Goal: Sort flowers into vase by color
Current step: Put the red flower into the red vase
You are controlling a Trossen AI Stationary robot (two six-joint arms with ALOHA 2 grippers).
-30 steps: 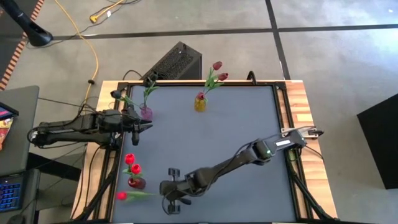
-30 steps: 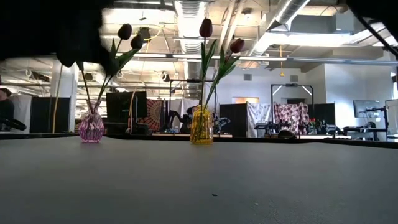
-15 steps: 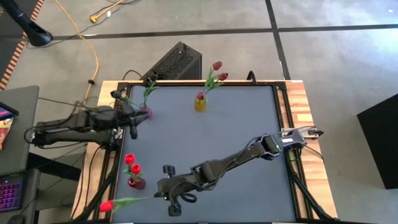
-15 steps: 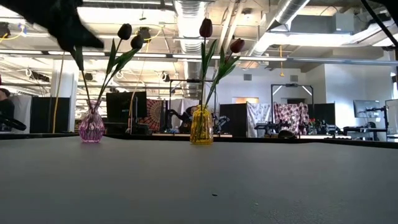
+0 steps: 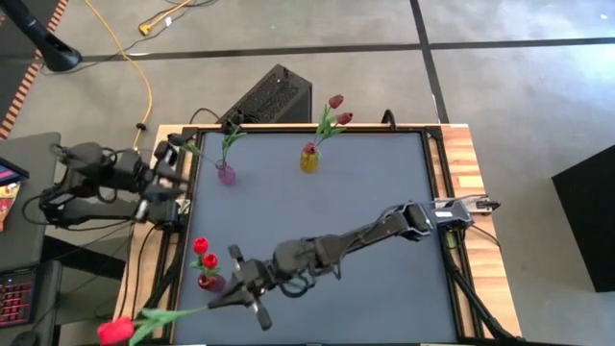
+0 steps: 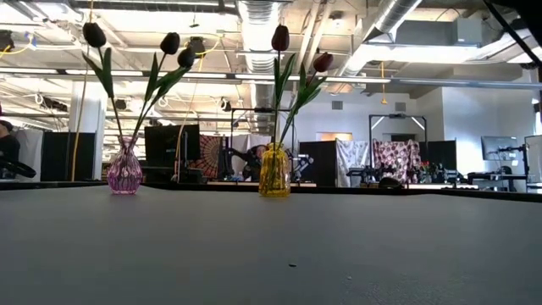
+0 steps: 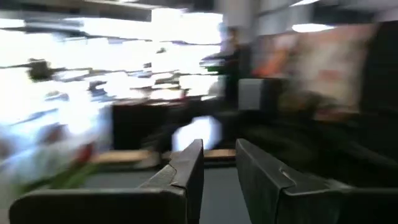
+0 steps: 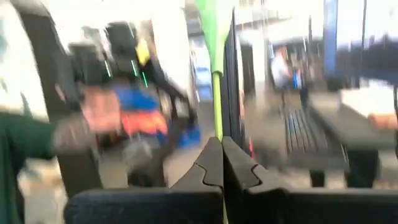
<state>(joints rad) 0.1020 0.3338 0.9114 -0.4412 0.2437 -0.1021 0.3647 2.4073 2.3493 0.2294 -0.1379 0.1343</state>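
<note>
My right gripper (image 5: pixel 219 300) hovers over the table's near left corner, shut on a bright red tulip (image 5: pixel 117 331). Its head juts past that corner. A dark red vase (image 5: pixel 209 282) beside the gripper holds two red tulips. At the far left, a purple vase (image 6: pixel 124 174) holds three near-black tulips. A yellow vase (image 6: pixel 273 173) at the far middle holds two maroon ones. My left gripper (image 5: pixel 176 173) is drawn back over the table's left edge, open, with nothing between its fingers (image 7: pixel 193 168). My right gripper pinches the red tulip's green stem (image 8: pixel 217 118) between its two shut fingers, near the stem's foot end. The fingers point about level toward the near left corner, and the stem runs on past their tips. The tulip is lifted clear of the table, lying roughly level.
A black box (image 5: pixel 272 94) stands just behind the table's far edge. The grey table top (image 5: pixel 365 211) is bare in its middle and right part. Cables run along the wooden side rails (image 5: pixel 461 154).
My left gripper has pulled away from the purple vase, up and toward the table's left edge, uncovering a third dark tulip there. My right gripper has risen and tipped from pointing down to about level, lifting the red tulip off the table and swinging its head past the near left corner.
</note>
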